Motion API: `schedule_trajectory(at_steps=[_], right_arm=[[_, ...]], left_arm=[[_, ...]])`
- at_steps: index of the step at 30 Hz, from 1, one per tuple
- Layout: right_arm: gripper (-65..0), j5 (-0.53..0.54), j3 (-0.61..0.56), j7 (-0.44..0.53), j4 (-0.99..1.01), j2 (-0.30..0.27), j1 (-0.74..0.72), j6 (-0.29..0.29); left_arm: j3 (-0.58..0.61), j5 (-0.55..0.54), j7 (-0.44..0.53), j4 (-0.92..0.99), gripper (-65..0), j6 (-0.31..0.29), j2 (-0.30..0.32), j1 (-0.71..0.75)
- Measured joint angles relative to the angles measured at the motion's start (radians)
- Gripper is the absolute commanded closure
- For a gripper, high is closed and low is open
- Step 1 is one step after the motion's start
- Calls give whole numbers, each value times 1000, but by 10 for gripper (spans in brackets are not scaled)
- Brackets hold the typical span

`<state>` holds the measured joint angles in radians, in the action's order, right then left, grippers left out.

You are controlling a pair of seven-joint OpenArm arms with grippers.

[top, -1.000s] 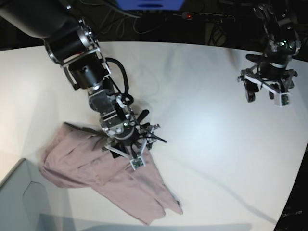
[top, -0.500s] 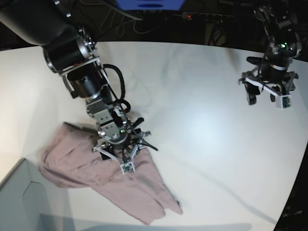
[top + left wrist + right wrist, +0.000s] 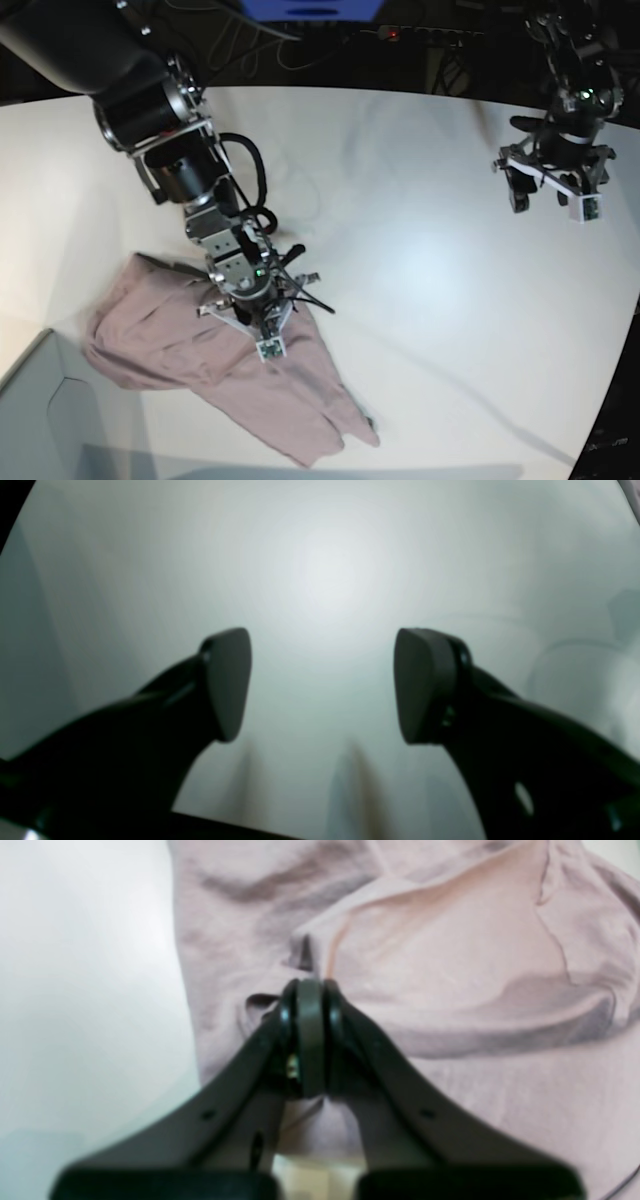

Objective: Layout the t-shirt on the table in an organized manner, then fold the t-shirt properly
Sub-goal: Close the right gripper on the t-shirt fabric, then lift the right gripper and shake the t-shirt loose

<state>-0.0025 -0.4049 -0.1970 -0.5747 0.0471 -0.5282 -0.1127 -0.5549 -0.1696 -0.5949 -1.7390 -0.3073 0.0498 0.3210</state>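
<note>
The dusty pink t-shirt (image 3: 170, 345) lies crumpled near the front left of the white table (image 3: 400, 250). My right gripper (image 3: 264, 338) is down on the shirt's upper right part. Seen from the right wrist, that gripper (image 3: 310, 990) is shut, its fingertips pinching a small fold of the t-shirt (image 3: 450, 965), and the cloth puckers around them. Bare table (image 3: 75, 990) shows to the left of the shirt's edge. My left gripper (image 3: 551, 195) hangs open above the table at the far right, well away from the shirt. In its own view the left gripper (image 3: 322, 685) holds nothing.
A pale grey box corner (image 3: 40, 420) sits at the front left, just beside the shirt. Behind the table's far edge lie a power strip (image 3: 420, 35) and cables. The table's curved edge runs down the right side.
My right gripper has gone down onto the shirt and shifted slightly left, and its jaws have shut on the cloth. The left arm has barely moved.
</note>
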Motion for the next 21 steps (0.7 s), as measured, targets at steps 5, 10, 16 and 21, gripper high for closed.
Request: schedule_trajectory(at_steps=[5, 10, 16, 21], right_arm=[[0, -1, 5, -22, -92, -5, 23, 0], [0, 0, 5, -52, -381, -33, 123, -2], [0, 2, 86, -138, -645, -36, 264, -8], [0, 4, 163, -141, -867, -61, 421, -8]], left_arm=[[0, 0, 0, -2, -434, 0, -1, 0], [0, 0, 0, -5, -434, 0, 0, 1], [6, -1, 0, -6, -434, 0, 0, 0], [7, 0, 2, -6, -434, 4, 0, -31]])
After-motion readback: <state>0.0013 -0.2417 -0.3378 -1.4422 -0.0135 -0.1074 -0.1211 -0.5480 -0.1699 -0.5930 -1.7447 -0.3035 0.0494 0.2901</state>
